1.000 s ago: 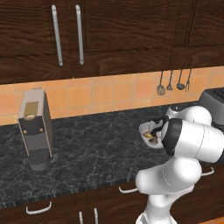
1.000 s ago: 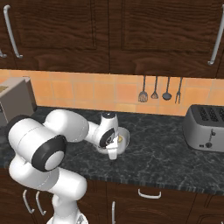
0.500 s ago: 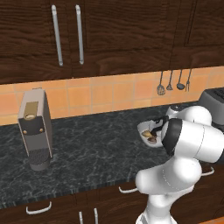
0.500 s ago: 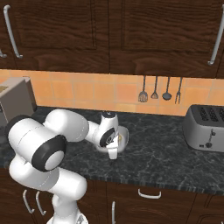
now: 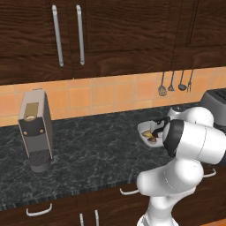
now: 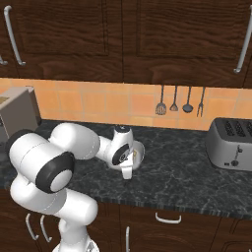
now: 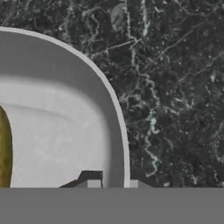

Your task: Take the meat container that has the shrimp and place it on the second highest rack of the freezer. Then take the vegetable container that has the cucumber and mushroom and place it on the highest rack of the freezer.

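The vegetable container (image 5: 145, 128) is a white bowl on the dark counter, with the yellow-green cucumber (image 5: 147, 133) and the small brown mushroom (image 5: 152, 140) inside. My gripper (image 5: 160, 129) reaches down at the bowl's right side. From the right base view, the gripper (image 6: 131, 157) sits at the near rim of the vegetable container (image 6: 140, 149). In the hand view, my gripper (image 7: 113, 183) has one fingertip inside and one outside the thick rim of the vegetable container (image 7: 114, 114), still open a little. The cucumber (image 7: 4, 151) shows at the left edge.
A coffee machine (image 5: 35, 130) stands on the counter's left. A toaster (image 6: 231, 142) stands at the right. Utensils (image 6: 179, 101) hang on the tiled wall behind the bowl. Dark wall cabinets (image 5: 66, 35) hang overhead. The counter's front edge (image 6: 162, 202) lies well in front of the bowl.
The jaws are still closing around the bowl's rim. The arm has stayed where it was, but the bowl has shifted slightly.
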